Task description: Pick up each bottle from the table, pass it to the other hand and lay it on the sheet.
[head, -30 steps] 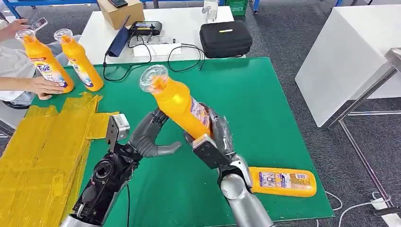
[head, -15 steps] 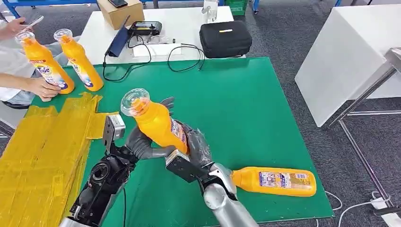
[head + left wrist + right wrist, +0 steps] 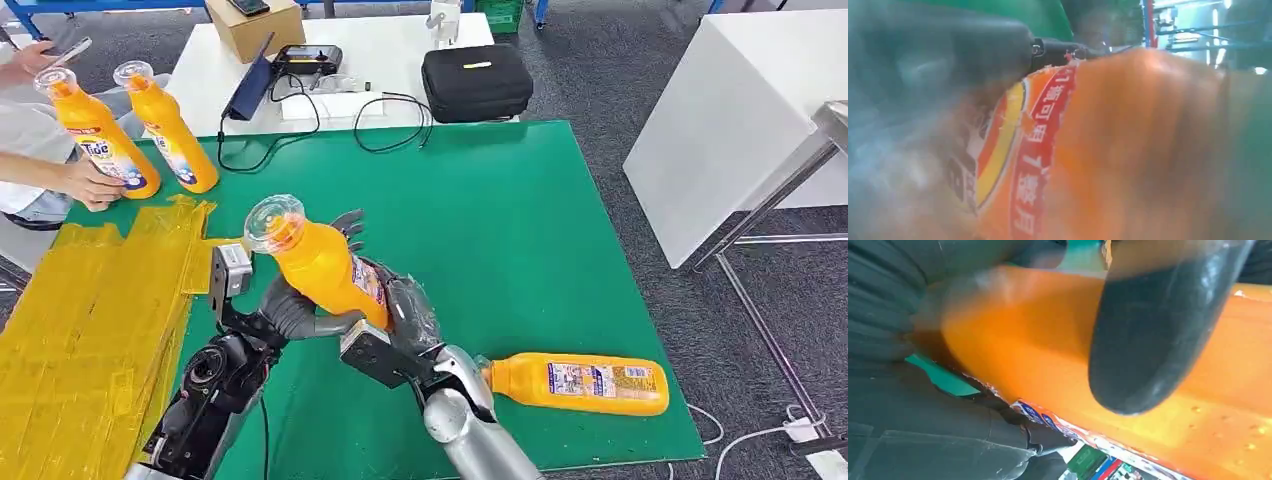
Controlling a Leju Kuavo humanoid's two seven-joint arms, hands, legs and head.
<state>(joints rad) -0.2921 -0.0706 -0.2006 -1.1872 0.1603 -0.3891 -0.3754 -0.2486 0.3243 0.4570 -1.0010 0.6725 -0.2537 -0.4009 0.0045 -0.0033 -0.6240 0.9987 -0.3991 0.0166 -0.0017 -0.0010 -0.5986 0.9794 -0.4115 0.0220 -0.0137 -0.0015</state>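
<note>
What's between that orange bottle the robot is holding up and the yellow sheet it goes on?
The robot's left hand. The held bottle is up above the green mat, with the left hand at it, and the yellow sheet lies just beyond that hand.

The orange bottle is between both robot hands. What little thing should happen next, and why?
Probably the left hand should close firmly around the orange bottle. The right hand grips its lower part, and the left hand's fingers lie against it, so the handover looks unfinished. The yellow sheet waits on the left.
</note>
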